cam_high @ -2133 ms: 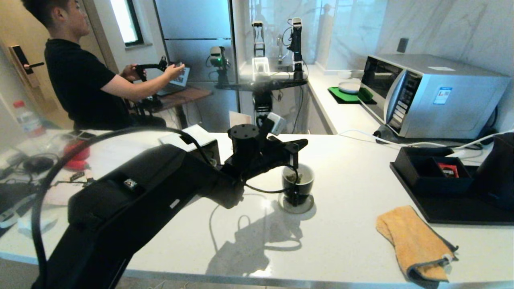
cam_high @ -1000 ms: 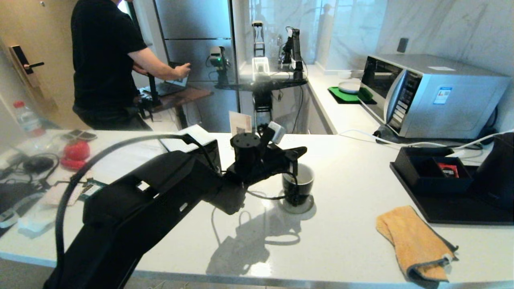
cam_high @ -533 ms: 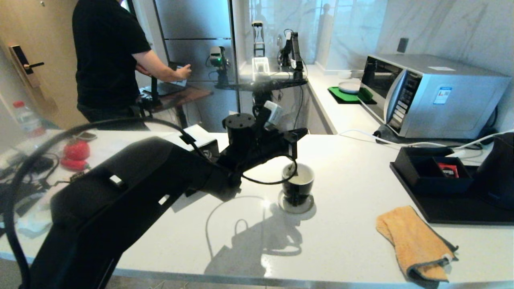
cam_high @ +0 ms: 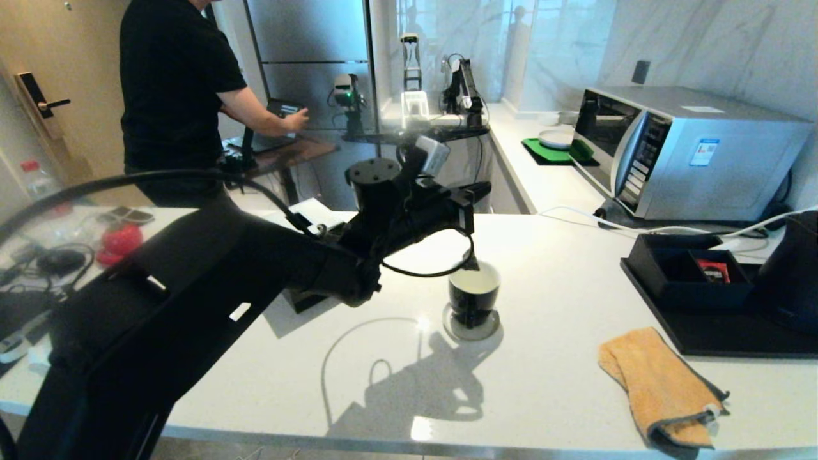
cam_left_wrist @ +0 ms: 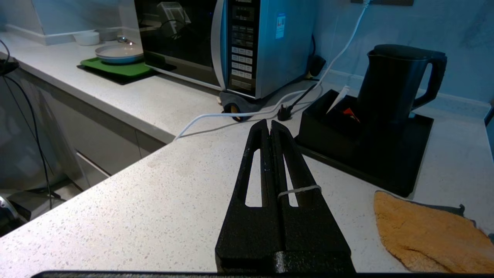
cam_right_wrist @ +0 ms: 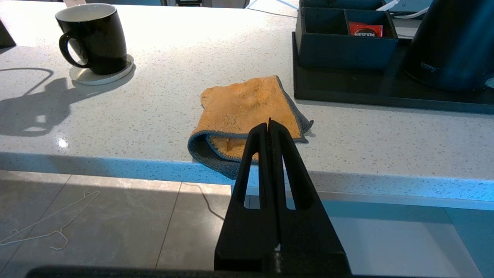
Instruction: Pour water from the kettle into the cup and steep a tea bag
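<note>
You are facing a white speckled stone countertop point(cam_high: 562, 383) that turns along the right-hand wall, where a silver microwave oven with a dark glass door point(cam_high: 677, 150) stands. Behind it rises a pale grey-veined marble wall point(cam_high: 703, 45) with a dark wall socket point(cam_high: 640, 71). Ahead stands a tall grey steel refrigerator point(cam_high: 307, 57); at far left a tan wooden door with a black lever handle point(cam_high: 38, 105). Under the counter edge lies a grey tiled floor point(cam_right_wrist: 115, 227).
</note>
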### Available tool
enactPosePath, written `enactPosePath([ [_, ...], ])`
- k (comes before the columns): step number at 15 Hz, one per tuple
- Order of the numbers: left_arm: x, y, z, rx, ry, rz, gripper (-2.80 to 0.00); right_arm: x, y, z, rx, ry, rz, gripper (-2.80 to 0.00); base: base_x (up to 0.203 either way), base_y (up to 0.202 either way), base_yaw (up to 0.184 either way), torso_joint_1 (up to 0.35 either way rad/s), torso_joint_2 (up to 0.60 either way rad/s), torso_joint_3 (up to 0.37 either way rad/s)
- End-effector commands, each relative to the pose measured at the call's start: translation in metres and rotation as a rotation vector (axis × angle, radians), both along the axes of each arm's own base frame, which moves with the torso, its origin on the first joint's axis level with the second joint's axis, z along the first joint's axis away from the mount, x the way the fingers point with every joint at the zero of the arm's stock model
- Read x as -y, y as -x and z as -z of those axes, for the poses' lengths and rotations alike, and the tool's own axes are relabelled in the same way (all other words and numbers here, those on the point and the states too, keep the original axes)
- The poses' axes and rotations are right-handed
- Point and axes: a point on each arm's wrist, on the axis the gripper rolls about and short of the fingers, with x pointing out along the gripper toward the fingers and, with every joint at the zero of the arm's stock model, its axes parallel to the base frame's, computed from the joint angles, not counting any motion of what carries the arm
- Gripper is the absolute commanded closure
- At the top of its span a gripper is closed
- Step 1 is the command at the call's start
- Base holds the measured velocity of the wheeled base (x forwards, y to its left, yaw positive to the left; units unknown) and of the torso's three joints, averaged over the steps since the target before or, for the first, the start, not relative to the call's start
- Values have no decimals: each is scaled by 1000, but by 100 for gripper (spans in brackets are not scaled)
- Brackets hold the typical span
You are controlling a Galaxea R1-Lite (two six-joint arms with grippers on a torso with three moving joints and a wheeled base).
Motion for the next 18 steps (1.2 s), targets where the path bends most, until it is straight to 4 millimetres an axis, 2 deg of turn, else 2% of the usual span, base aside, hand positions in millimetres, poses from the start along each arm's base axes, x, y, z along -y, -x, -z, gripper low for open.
enactPosePath([
  [1, 2, -2, 9, -9, -6, 4, 0, 0, 0, 0, 0, 1, -1, 0, 0, 0, 0, 0, 0, 0],
  [10, 13, -12, 69, -73, -49, 8, 0, 0, 0, 0, -1, 0, -1, 0, 0, 0, 0, 0, 0, 0],
  [13, 13, -9, 90, -100, -68, 13, 0, 0, 0, 0, -1, 1, -1, 0, 0, 0, 0, 0, 0, 0],
  [16, 11, -3, 104, -122, -83, 14, 0, 0, 0, 0, 0, 1, -1, 0, 0, 0, 0, 0, 0, 0],
  [18, 8, -3, 100, -114, -75, 10, 0, 0, 0, 0, -1, 0, -1, 0, 0, 0, 0, 0, 0, 0],
])
